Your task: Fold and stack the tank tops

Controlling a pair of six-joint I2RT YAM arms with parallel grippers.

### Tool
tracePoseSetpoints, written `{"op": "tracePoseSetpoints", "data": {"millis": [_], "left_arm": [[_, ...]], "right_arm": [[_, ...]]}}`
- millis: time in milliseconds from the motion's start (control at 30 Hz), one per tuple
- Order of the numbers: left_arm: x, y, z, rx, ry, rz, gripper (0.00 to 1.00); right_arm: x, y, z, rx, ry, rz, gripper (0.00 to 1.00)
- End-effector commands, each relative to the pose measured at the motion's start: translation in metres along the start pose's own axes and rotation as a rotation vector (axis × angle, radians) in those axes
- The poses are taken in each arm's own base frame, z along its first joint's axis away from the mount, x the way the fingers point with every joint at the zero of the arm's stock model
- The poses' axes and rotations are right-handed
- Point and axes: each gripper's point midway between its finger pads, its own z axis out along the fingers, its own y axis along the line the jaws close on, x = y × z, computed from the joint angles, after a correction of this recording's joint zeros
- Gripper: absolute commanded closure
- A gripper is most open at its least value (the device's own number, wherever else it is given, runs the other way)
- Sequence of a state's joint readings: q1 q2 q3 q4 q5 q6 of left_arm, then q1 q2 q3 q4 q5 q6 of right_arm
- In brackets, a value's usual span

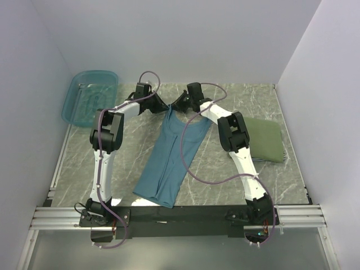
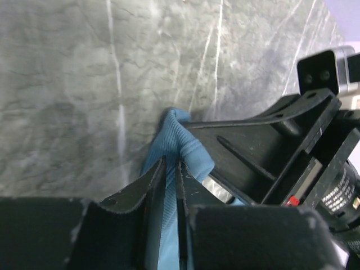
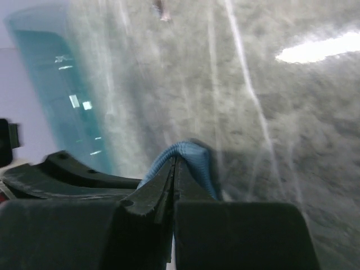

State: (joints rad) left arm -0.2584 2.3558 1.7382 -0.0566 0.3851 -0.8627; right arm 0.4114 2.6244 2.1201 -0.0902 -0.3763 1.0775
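The teal-blue tank top lies as a long narrow strip, running from the far middle of the table toward the near edge. Both grippers meet at its far end. In the left wrist view my left gripper is shut on a ribbed blue strap, which runs between the two fingers. My right gripper is pinched tight on another fold of blue strap. From above, the left gripper and right gripper sit almost touching. An olive green tank top lies folded on the right.
A translucent teal basin stands at the far left corner and also shows in the right wrist view. The right arm's cable loops over the teal-blue top. The marbled table is walled on three sides.
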Motion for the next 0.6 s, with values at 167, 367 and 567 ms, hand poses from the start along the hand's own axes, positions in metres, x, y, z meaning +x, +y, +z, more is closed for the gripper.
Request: {"op": "tracePoseSetpoints", "data": {"millis": [167, 367, 567], "left_arm": [[0.007, -0.032, 0.002, 0.078, 0.023, 0.047, 0.82], [0.013, -0.029, 0.007, 0.031, 0.02, 0.078, 0.82], [0.017, -0.008, 0.021, -0.087, 0.017, 0.087, 0.82]], "right_arm": [[-0.039, 0.03, -0.02, -0.295, 0.024, 0.113, 0.98], [-0.064, 0.04, -0.031, -0.332, 0.004, 0.127, 0.93], [-0.076, 0.048, -0.05, -0.315, -0.031, 0.083, 0.93]]}}
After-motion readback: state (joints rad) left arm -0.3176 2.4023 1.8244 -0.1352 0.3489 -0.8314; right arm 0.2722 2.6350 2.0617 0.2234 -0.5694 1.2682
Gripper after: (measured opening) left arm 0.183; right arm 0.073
